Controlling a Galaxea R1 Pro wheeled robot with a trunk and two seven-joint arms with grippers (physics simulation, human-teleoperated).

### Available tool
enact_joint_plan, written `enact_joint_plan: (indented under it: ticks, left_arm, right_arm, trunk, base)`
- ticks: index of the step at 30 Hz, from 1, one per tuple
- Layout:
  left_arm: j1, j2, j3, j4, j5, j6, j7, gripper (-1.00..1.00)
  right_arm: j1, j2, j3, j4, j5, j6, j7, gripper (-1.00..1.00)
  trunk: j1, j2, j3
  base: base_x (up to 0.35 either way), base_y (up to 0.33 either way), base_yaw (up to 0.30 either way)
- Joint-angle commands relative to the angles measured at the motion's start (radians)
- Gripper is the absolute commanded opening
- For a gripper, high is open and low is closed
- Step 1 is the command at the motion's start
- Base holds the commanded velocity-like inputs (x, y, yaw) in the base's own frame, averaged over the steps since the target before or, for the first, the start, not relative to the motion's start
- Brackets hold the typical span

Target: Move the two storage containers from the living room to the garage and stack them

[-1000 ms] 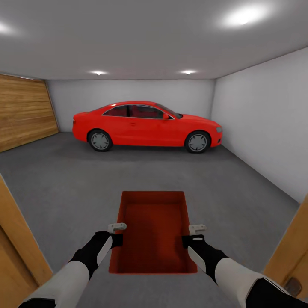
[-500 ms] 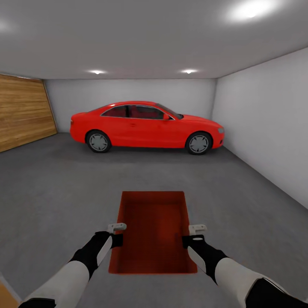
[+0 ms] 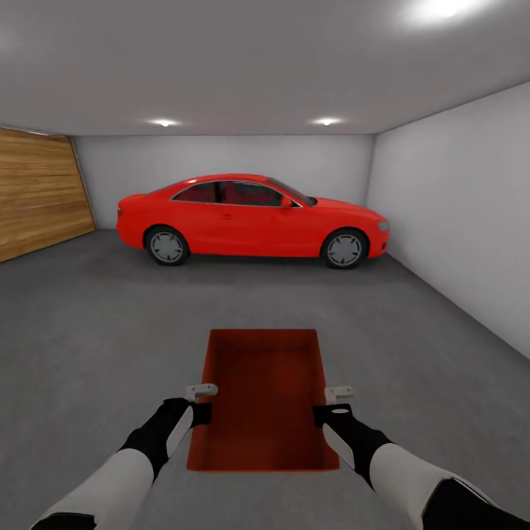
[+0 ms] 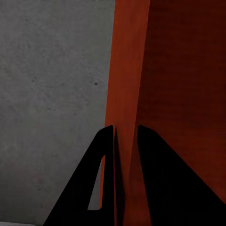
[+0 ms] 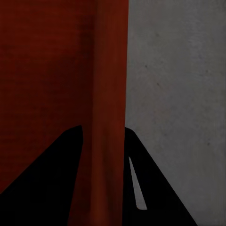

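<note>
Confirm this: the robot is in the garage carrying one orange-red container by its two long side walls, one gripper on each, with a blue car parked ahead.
One thing is wrong: the car is red, not blue, as the head view shows. The rest holds: the container is held over the garage floor, with the left gripper clamped on one long wall and the right gripper on the other.

No text, label, brand, number or sign can be read in these pictures. The red car (image 3: 250, 218) has no readable plate or badge, and the container (image 3: 263, 397) has plain walls without any print.
</note>
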Motion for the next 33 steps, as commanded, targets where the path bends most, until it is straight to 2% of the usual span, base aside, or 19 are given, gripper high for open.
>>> enact_joint_plan:
  ticks: [1, 33]
  left_arm:
    - [0.001, -0.001, 0.006, 0.0, 0.011, 0.005, 0.011, -1.0]
    - [0.001, -0.001, 0.006, 0.0, 0.011, 0.005, 0.011, -1.0]
  right_arm:
    - [-0.001, 0.0, -0.031, -0.004, 0.029, 0.0, -0.082, -1.0]
    - [-0.001, -0.001, -0.031, -0.003, 0.029, 0.0, -0.081, -1.0]
  trunk:
    - [0.001, -0.001, 0.0]
    - [0.001, -0.001, 0.0]
  base:
    - [0.321, 0.0, 0.0]
    - [0.321, 0.0, 0.0]
